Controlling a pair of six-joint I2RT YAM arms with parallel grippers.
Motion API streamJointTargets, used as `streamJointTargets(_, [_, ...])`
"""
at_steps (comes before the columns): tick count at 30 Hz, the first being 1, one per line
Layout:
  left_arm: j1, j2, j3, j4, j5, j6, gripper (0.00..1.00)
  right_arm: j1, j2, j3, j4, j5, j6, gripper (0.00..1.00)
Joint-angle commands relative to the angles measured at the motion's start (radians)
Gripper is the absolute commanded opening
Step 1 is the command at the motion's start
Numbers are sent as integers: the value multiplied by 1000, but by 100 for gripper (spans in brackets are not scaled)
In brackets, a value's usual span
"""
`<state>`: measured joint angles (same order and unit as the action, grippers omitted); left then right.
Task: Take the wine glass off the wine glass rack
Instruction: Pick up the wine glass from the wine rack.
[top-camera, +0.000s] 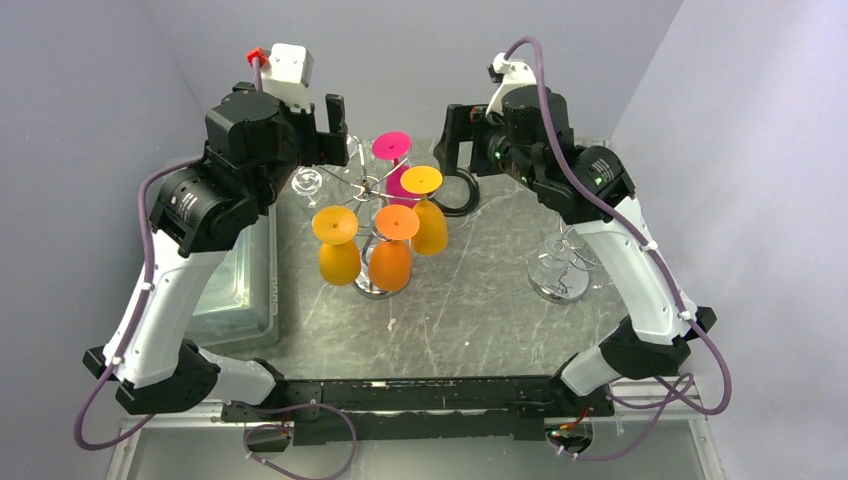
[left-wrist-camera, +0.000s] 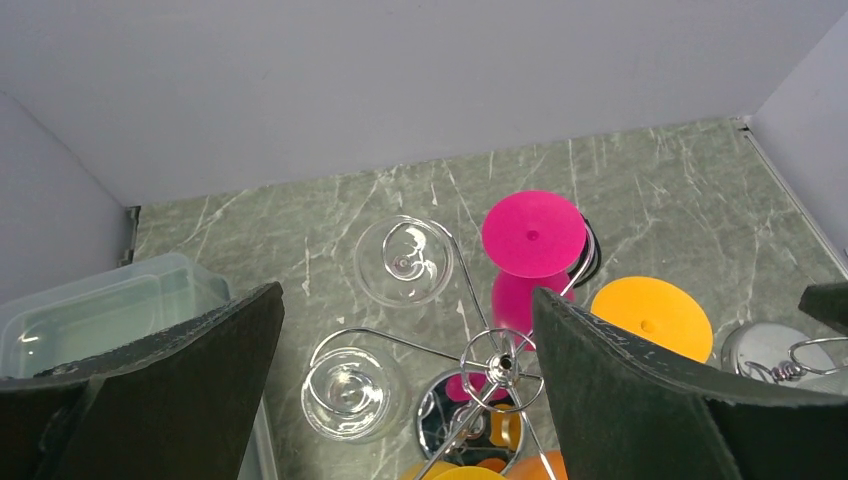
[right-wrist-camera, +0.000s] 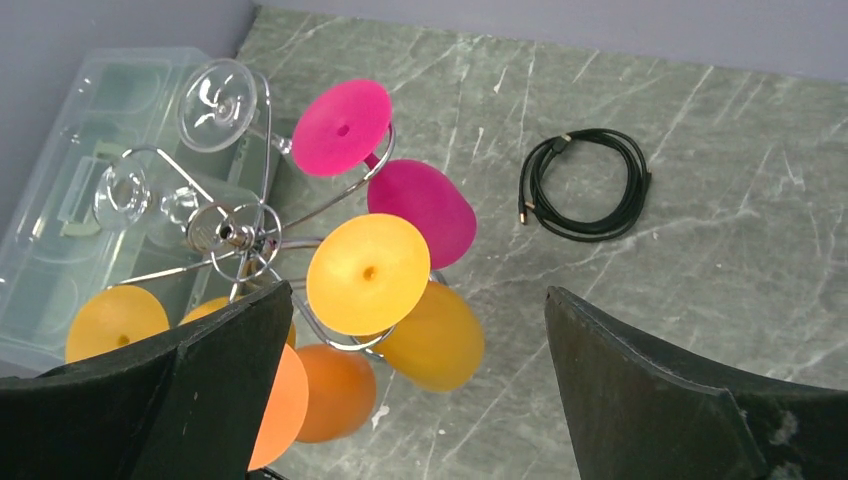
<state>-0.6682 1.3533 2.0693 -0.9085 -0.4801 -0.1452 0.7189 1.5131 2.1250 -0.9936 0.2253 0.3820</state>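
Evidently approach: left gripper (left-wrist-camera: 405, 295) and right gripper (right-wrist-camera: 418, 292) hover spread, empty, above the chrome wire wine glass rack (right-wrist-camera: 232, 236), its coloured wine glasses (right-wrist-camera: 368, 272) hanging bowl-down (none gripped); next, pinch one stem.

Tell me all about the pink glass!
The pink wine glass looks like solid matte plastic. It hangs upside down from a curled arm of the chrome wine glass rack, flat round foot on top, bowl pointing down, on the rack's far side. A yellow glass hangs close beside it.
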Motion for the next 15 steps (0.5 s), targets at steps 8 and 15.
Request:
streamJointTargets(8, [-1,-15,23,30,3,19,99,101,53,40,-55,163,-61,100])
streamJointTargets(15, [-2,-23,28,33,65,19,99,111,58,59,-58,181,-68,100])
